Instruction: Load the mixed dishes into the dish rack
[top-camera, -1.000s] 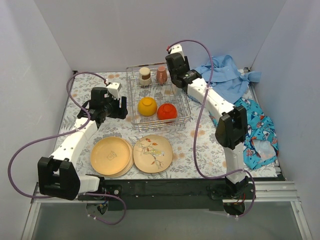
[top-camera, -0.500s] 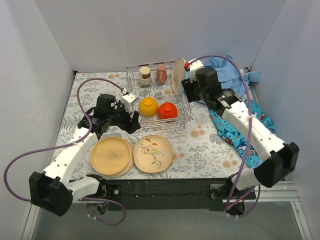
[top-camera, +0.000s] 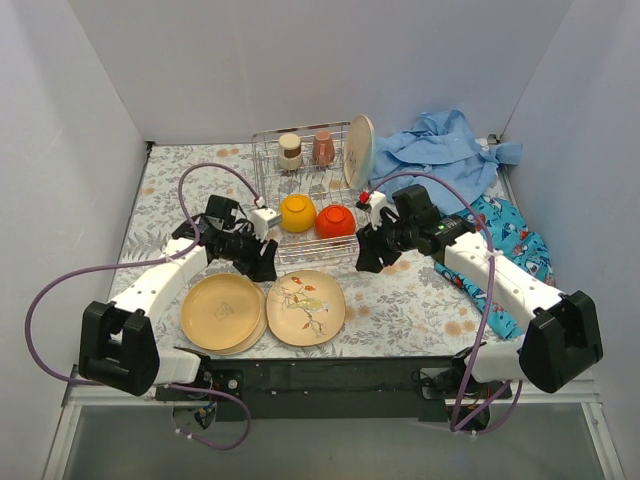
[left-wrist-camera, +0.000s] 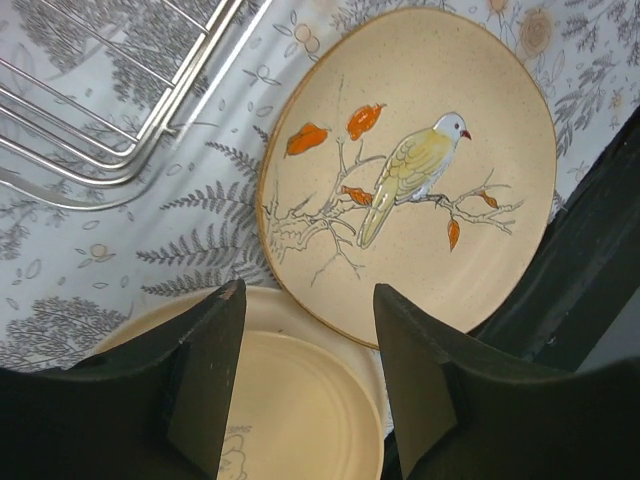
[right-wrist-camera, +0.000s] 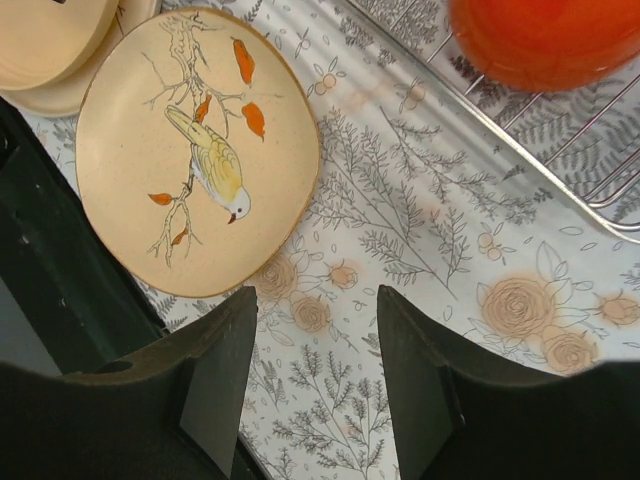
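The wire dish rack (top-camera: 312, 250) holds two cups (top-camera: 290, 150), a yellow-orange bowl (top-camera: 297, 212), a red bowl (top-camera: 335, 221) and a cream plate (top-camera: 360, 150) standing on edge at its back right. In front of it lie a stack of plain yellow plates (top-camera: 224, 311) and a cream plate painted with a bird (top-camera: 306, 306). My left gripper (top-camera: 263, 264) hangs open over the seam between these plates (left-wrist-camera: 308, 290), above the yellow plate (left-wrist-camera: 300, 400) and bird plate (left-wrist-camera: 420, 190). My right gripper (top-camera: 365, 258) is open over bare tablecloth (right-wrist-camera: 318, 295), just right of the bird plate (right-wrist-camera: 195, 150).
A light blue cloth (top-camera: 450, 150) and a patterned blue cloth (top-camera: 515, 260) lie at the right. The black front rail (top-camera: 330, 375) runs just in front of the plates. The rack's corner wires (left-wrist-camera: 120, 110) are near my left fingers; the red bowl (right-wrist-camera: 545, 40) sits above my right.
My right arm left the cream plate standing in the rack and swung forward to the rack's front right. My left gripper moved right and down toward the two plates.
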